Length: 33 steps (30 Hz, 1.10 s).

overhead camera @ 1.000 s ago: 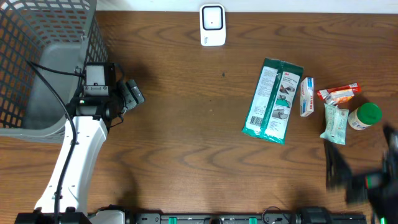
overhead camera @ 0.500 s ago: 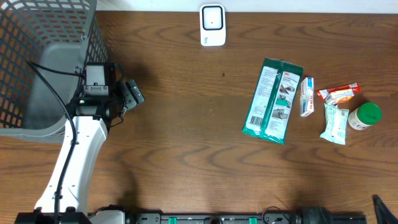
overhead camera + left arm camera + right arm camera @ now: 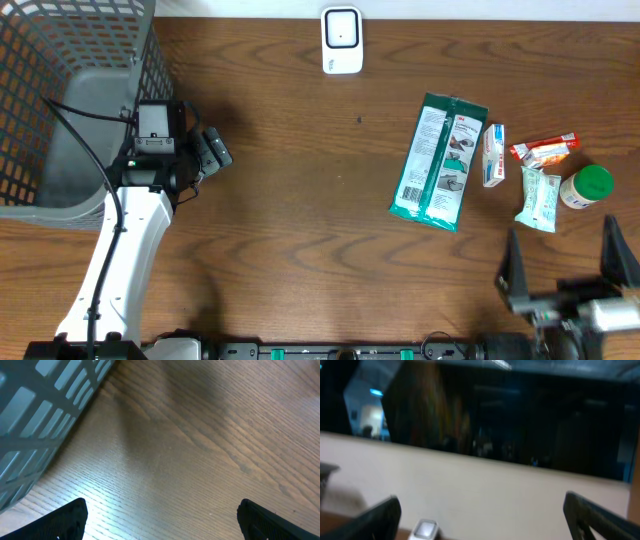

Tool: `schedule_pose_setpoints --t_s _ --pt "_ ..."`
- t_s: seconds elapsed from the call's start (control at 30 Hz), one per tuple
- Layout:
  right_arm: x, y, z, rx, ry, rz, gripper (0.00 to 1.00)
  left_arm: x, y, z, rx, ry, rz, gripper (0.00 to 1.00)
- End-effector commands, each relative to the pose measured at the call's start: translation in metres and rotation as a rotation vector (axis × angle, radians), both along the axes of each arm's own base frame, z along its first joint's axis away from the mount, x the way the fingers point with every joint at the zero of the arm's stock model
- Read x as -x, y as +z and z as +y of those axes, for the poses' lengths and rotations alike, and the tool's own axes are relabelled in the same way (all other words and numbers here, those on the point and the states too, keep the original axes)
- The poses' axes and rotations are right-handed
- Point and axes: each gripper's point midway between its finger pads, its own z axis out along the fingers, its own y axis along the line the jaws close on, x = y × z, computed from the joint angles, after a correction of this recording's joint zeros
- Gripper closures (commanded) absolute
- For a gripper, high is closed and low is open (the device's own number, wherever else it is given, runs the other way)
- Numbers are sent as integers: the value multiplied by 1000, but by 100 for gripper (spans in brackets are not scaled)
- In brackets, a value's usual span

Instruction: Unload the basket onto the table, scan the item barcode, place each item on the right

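Several items lie at the right of the table: a long green-and-white packet (image 3: 440, 162), a small white box (image 3: 493, 155), a red snack pack (image 3: 545, 150), a pale green pouch (image 3: 538, 198) and a green-capped bottle (image 3: 587, 186). The white scanner (image 3: 341, 40) stands at the far edge; it shows low in the right wrist view, scanner (image 3: 425, 530). My right gripper (image 3: 563, 262) is open and empty near the front edge, just short of the pouch and bottle. In its own view the right gripper (image 3: 482, 522) faces the back wall. My left gripper (image 3: 213, 150) is open over bare wood at far left, holding nothing (image 3: 162, 525).
A grey mesh basket (image 3: 60, 110) fills the far left corner, right beside the left arm; its wall shows in the left wrist view, basket (image 3: 40, 415). Brown wooden tabletop (image 3: 300, 220) stretches between the arms.
The right arm, a blur at the right edge a second ago and almost out of view half a second ago, now sits at the front right, fingers spread. Left arm unmoved.
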Motion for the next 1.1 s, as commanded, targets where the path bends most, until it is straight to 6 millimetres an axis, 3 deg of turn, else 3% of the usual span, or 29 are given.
schedule_pose_setpoints --t_s 0.0,0.07,0.23,0.27,0.4,0.53,1.07 --pt "-28 -38 -1 -1 -9 4 1 0 -1 4 -8 18 4 4" --pt "-38 -53 -1 -2 -8 -18 1 0 -1 4 -9 18 4 4" --pt "-66 -118 -1 -1 -10 78 1 0 -1 4 -9 18 4 4" --pt "-73 -139 -2 -4 -17 122 1 0 -1 4 -9 18 4 4" --pt "-84 -181 -3 -2 -24 291 1 0 -1 4 -9 18 4 4" --pt "-87 -238 -2 2 -21 525 1 0 -1 4 -8 18 4 3" --pt "-87 -238 -2 5 -18 525 1 0 -1 4 -8 18 4 4"
